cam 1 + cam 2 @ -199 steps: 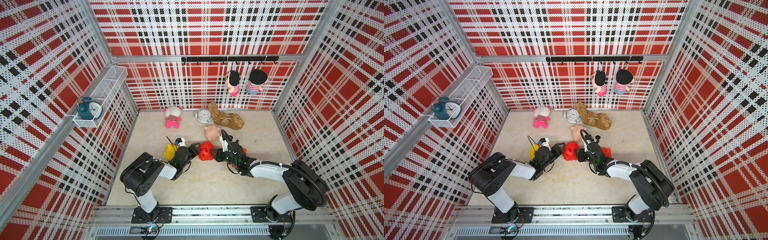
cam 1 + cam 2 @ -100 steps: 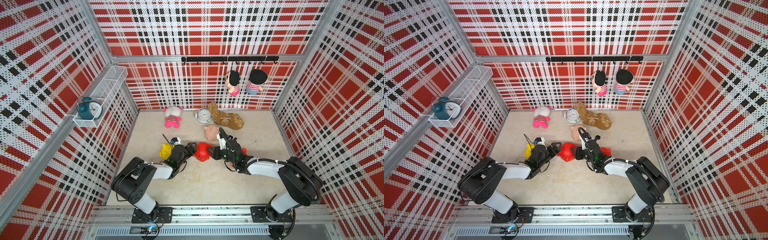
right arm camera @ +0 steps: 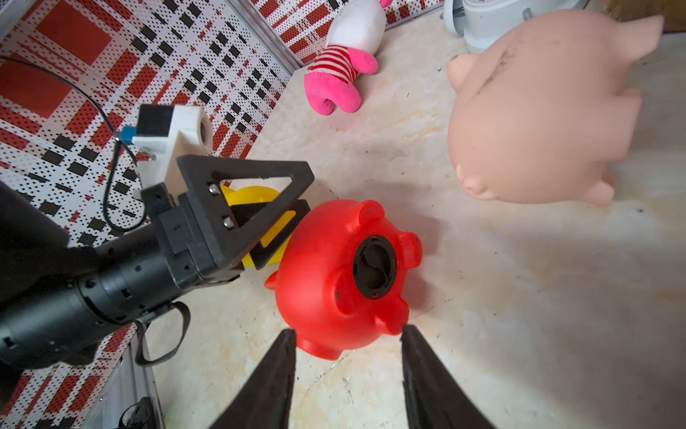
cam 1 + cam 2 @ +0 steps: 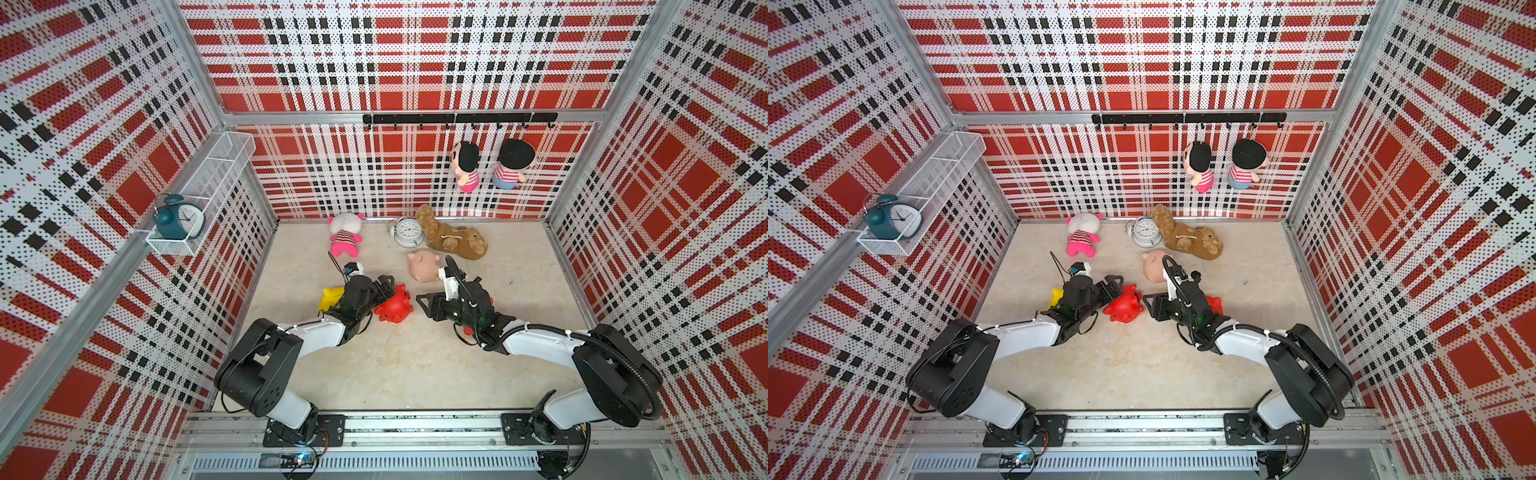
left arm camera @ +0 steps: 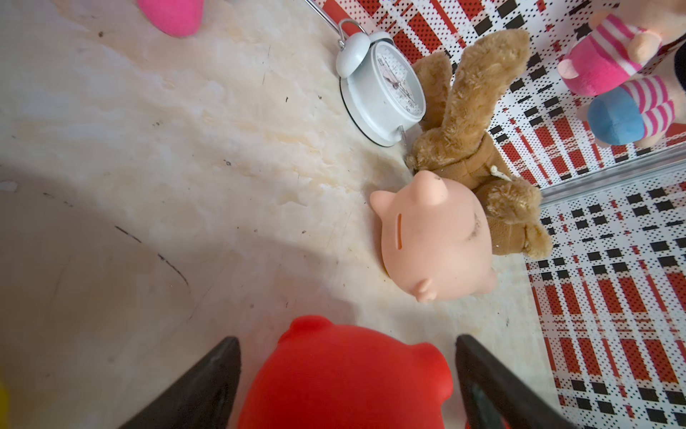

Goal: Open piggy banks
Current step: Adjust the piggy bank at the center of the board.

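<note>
A red piggy bank (image 4: 392, 307) (image 4: 1124, 306) lies on its side on the floor, its round black belly fitting (image 3: 374, 266) facing my right gripper. My left gripper (image 4: 384, 286) (image 5: 346, 338) is open, a finger on each side of that pig's back with a gap at both. My right gripper (image 4: 424, 301) (image 3: 348, 330) is open and holds nothing, its tips just short of the pig's feet. A yellow piggy bank (image 4: 330, 297) (image 3: 252, 197) sits behind the left gripper. The pale pink one (image 4: 424, 266) (image 5: 434, 245) lies farther back. Another red one (image 4: 1214, 303) is mostly hidden under my right arm.
A white alarm clock (image 4: 409, 232), a brown plush dog (image 4: 453, 241) and a pink striped plush (image 4: 345, 237) lie along the back wall. Two dolls (image 4: 488, 166) hang from a hook rail. A teal clock (image 4: 178, 216) stands in the left wall basket. Plaid walls enclose the floor.
My left gripper has opened wide around the red pig, which has moved slightly left. My right gripper has opened a little.
</note>
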You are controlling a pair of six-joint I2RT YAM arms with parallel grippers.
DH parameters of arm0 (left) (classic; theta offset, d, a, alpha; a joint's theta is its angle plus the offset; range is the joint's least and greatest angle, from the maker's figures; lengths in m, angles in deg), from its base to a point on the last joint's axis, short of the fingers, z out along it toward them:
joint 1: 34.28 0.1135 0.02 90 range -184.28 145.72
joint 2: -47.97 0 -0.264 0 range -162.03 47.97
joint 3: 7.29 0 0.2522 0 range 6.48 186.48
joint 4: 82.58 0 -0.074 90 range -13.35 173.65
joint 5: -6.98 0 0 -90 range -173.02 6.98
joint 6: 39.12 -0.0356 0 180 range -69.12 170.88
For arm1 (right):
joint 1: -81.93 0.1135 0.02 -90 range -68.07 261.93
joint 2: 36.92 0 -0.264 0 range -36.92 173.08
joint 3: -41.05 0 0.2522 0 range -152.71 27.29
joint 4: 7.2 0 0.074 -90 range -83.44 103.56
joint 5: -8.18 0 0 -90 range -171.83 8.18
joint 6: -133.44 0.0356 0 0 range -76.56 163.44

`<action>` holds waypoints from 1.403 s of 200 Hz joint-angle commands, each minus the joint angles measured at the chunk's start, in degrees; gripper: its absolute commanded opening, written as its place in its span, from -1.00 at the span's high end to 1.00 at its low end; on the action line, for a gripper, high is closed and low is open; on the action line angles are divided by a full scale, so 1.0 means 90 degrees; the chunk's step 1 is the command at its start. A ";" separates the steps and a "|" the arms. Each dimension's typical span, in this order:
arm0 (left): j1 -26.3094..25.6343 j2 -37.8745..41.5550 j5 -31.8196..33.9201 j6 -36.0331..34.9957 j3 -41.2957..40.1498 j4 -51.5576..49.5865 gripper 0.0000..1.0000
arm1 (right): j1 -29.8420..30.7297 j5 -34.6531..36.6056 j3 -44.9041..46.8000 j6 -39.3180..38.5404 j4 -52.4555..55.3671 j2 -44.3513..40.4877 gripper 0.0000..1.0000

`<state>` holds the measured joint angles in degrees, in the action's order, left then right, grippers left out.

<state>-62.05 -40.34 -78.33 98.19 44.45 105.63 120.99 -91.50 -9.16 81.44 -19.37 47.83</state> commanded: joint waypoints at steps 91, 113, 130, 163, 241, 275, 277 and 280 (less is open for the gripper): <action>-0.0723 -0.0418 0.0705 -0.0583 0.2281 -0.3782 -0.97 | -0.0297 0.0011 0.0240 -0.0461 0.0054 0.0114 -0.14; -0.0733 -0.0813 0.0835 -0.0705 0.2895 -0.4470 -0.97 | -0.0321 -0.0028 0.0274 -0.0526 0.0033 0.0088 -0.16; -0.0766 -0.1097 0.0854 -0.0745 0.3201 -0.4799 -0.97 | -0.0354 -0.0001 0.0324 -0.0577 0.0010 0.0047 -0.18; -0.0885 -0.1419 0.0944 -0.0711 0.3472 -0.5157 -0.97 | -0.0504 -0.0027 0.0485 -0.0550 -0.0116 -0.0021 -0.20; -0.0958 -0.1294 0.0780 -0.0474 0.3343 -0.5514 -0.97 | -0.0601 -0.0036 0.0608 -0.0611 -0.0242 0.0034 -0.22; -0.1069 -0.1158 0.0741 -0.0434 0.3552 -0.5856 -0.97 | -0.0608 -0.0075 0.0595 -0.0624 -0.0316 0.0186 -0.22; -0.1068 -0.1155 0.0737 -0.0433 0.3553 -0.5881 -0.97 | -0.0610 -0.0077 0.0596 -0.0625 -0.0323 0.0191 -0.23; -0.1067 -0.1141 0.0730 -0.0424 0.3570 -0.5914 -0.97 | -0.0610 -0.0075 0.0591 -0.0619 -0.0329 0.0208 -0.22</action>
<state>-70.73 -52.80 -70.70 93.51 74.70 55.93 115.86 -91.91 -4.02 76.68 -20.33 48.47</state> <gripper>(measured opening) 0.984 0.612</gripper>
